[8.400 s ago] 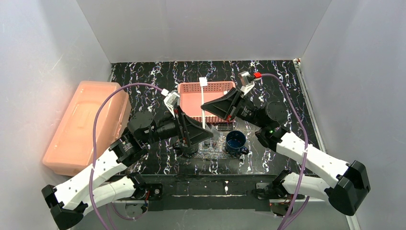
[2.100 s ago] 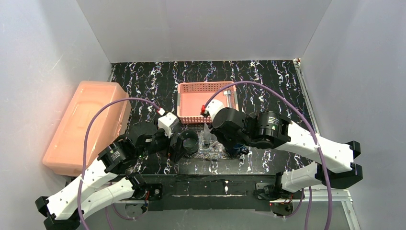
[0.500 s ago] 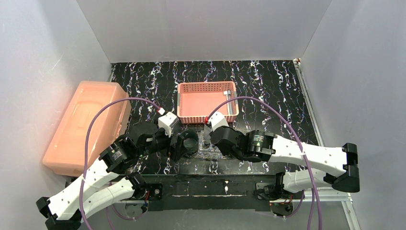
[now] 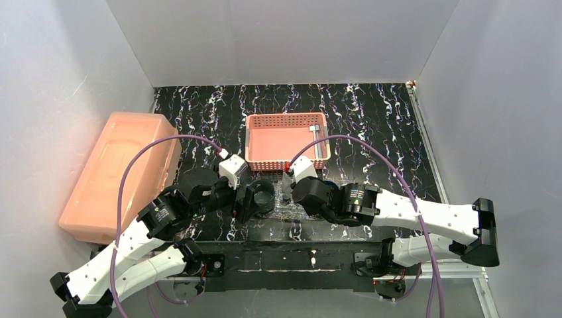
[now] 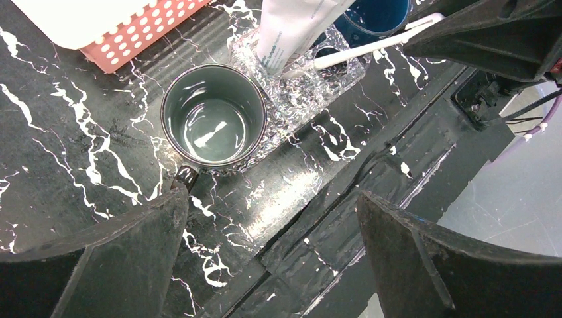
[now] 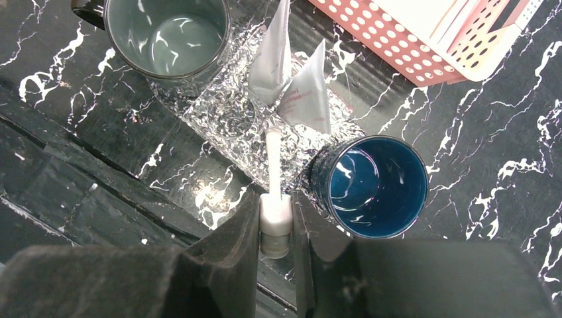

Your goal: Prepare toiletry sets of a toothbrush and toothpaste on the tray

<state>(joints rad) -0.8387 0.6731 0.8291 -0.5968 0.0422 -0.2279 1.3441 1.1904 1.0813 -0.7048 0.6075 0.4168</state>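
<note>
While the right gripper (image 6: 275, 207) pinches the toothbrush (image 6: 272, 162) by one end, the other end lies over the tray (image 6: 219, 126), at the foot of the toothpaste tubes (image 6: 305, 96). Left gripper (image 5: 272, 218) is spread wide above the grey mug (image 5: 213, 119) at the tray's end. Blue mug (image 6: 368, 185) sits on the tray's other end.

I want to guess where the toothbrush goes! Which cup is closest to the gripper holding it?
The blue cup, right beside the right gripper that grips the toothbrush. The grey cup stands farther off, by the other end of the tray.
</note>
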